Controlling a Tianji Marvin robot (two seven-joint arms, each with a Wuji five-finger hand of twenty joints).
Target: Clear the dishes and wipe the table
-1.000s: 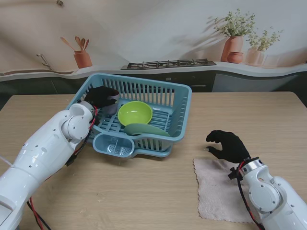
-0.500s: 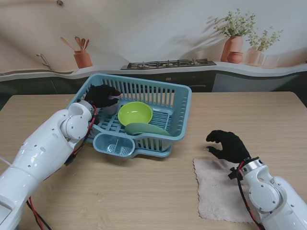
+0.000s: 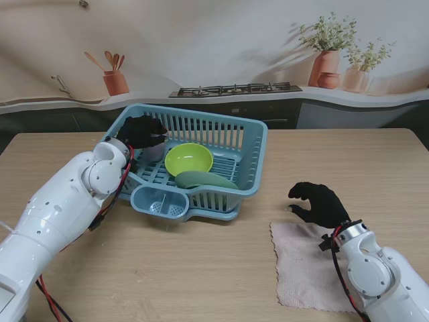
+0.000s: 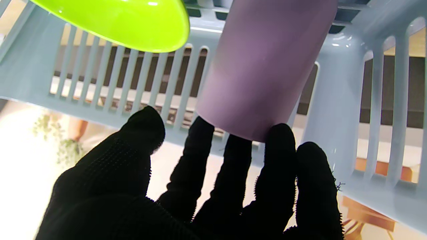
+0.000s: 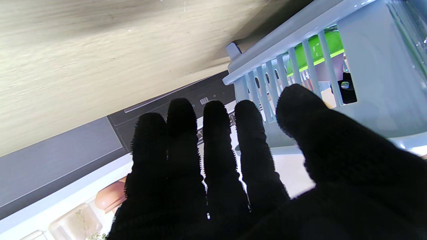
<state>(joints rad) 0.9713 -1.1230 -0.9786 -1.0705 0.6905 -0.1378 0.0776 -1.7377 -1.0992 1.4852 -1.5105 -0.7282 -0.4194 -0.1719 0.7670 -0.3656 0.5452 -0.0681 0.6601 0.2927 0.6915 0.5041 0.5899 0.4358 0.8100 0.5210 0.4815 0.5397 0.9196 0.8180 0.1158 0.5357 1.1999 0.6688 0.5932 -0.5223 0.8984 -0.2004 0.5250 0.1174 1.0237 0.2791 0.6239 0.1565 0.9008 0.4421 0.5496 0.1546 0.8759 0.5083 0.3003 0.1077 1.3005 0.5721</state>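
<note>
1. Three dishes sit in the pale blue slatted plastic dish basket point(image 3: 251, 157) at the far left-centre of the wooden table point(image 3: 201, 268): a lilac plastic cup point(image 4: 263, 66) in its far left corner, a lime-green round bowl point(image 3: 189, 159) mid-basket, and a sage-green shallow dish point(image 3: 201, 180) against its near wall.
2. The black-gloved left hand point(image 3: 139, 131) is inside that far left corner. In the left wrist view its fingertips point(image 4: 280, 140) touch the cup's rim end while the thumb stands clear, so it looks spread and holding nothing, probably about to grasp the cup.
3. The cup stands upright, its long axis roughly square to the fingers.
4. The black-gloved right hand point(image 3: 318, 203) hovers at the far edge of the beige square cloth point(image 3: 308, 275), which lies flat near the table's near right corner. Its fingers are loosely curled and parted, gripping nothing.
5. The cloth lies nearer to me than the right palm, directly beneath the wrist, and well apart from the left hand. Judged from this, wiping falls to the right hand.
</note>
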